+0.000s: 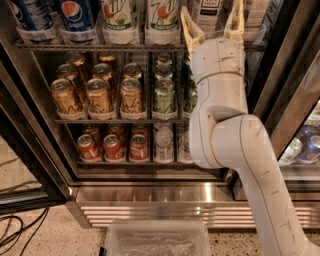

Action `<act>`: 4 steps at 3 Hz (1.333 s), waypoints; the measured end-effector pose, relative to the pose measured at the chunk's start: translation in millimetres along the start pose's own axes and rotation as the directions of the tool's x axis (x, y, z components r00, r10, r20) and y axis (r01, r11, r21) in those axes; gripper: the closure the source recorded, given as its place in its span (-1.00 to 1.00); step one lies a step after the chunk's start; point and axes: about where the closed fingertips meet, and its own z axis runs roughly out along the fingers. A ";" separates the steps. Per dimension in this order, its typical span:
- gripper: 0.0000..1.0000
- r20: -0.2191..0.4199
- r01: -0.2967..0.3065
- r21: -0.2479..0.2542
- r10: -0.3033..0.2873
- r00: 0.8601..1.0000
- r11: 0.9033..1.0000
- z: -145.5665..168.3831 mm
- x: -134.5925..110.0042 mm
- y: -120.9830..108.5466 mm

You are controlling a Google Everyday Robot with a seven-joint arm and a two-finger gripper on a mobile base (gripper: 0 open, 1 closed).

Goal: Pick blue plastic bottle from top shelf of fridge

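Observation:
The fridge (150, 197) stands open in front of me. Its top shelf (100, 46) is a wire rack with clear cups holding tall bottles. The bottle with the white-and-dark label (206, 7) stands just right of the 7UP bottles; only its lower part shows, and its cap is cut off by the frame's top. My gripper (211, 11) is raised to the shelf. It is open, with one yellowish finger (189, 26) on either side of the bottle's base. I cannot tell if they touch it.
Blue Pepsi bottles (75, 17) and white-green 7UP bottles (120, 15) fill the shelf's left. Below are gold cans (97, 95), green cans (164, 97) and red cans (112, 147). A clear bin (155, 240) lies on the floor. The dark door frame (295, 85) is at the right.

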 end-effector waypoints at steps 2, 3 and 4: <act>-0.30 -0.032 -0.008 0.002 0.008 0.999 1.000 18.3 6.7 2.6; -0.28 -0.052 -0.007 0.004 0.008 0.999 1.000 26.3 11.8 3.6; -0.28 -0.070 -0.005 0.008 0.006 0.998 1.000 37.7 15.1 4.8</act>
